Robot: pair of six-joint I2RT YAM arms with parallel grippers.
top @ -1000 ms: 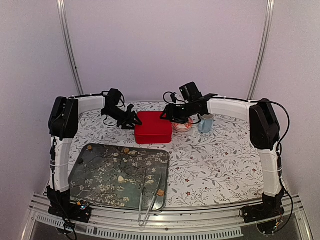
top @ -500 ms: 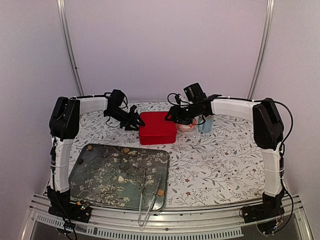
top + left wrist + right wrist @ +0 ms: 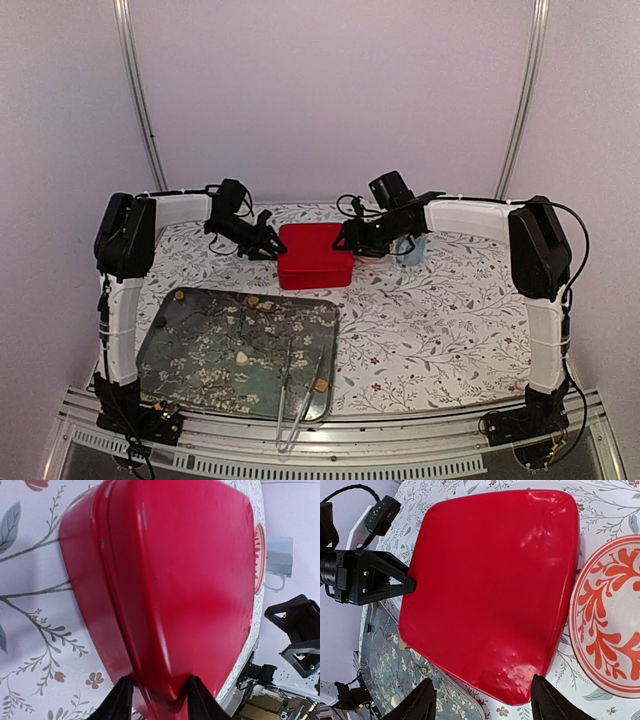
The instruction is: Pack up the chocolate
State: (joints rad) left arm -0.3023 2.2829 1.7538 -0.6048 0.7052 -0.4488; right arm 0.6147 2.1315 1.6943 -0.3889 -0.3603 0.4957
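A shut red box (image 3: 315, 255) stands at the back middle of the table. My left gripper (image 3: 268, 243) is at its left edge; in the left wrist view its fingers (image 3: 122, 697) clamp the box's corner (image 3: 175, 580). My right gripper (image 3: 352, 240) hovers over the box's right side, open and empty, its fingers (image 3: 420, 702) spread wide above the lid (image 3: 495, 580). A few chocolate pieces lie on the dark floral tray (image 3: 180, 350): a caramel one (image 3: 252, 300), a cream one (image 3: 242, 356) and a caramel one (image 3: 321, 384) by the tongs.
Metal tongs (image 3: 298, 400) lie on the tray's right part, reaching over the front edge. A red-and-white bowl (image 3: 610, 630) sits right of the box, with a pale blue cup (image 3: 412, 250) beside it. A floral cloth (image 3: 440, 330) covers the table.
Both grippers and the red box have shifted slightly to the right. The right gripper now hides the bowl in the top view.
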